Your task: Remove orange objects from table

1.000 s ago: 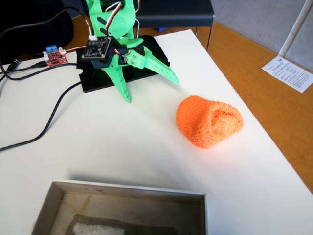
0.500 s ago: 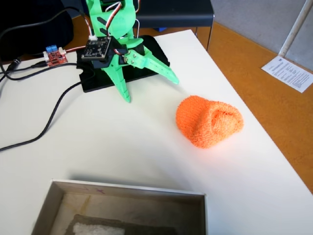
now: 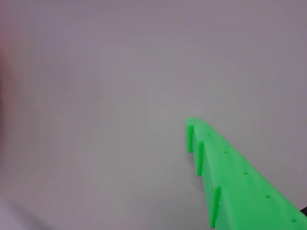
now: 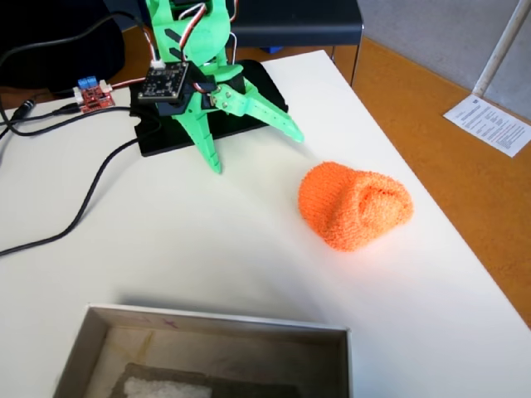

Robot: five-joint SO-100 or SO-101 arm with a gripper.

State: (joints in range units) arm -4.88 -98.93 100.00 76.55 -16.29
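The orange knitted lump (image 4: 355, 205) lies on the white table (image 4: 207, 240) at the right, with a dimpled fold facing right. My green gripper (image 4: 255, 151) is open, its two fingers spread wide and pointing down at the table, to the upper left of the lump and apart from it. It holds nothing. In the wrist view only one green finger (image 3: 240, 182) shows at the lower right over bare white tabletop (image 3: 120, 96); the lump is out of that view.
A grey metal tray (image 4: 216, 332) stands at the front edge. The arm's black base plate (image 4: 166, 137) is at the back, with a small red circuit board (image 4: 95, 95) and black cables (image 4: 75, 215) at the left. The table's right edge (image 4: 431, 191) borders orange-brown floor.
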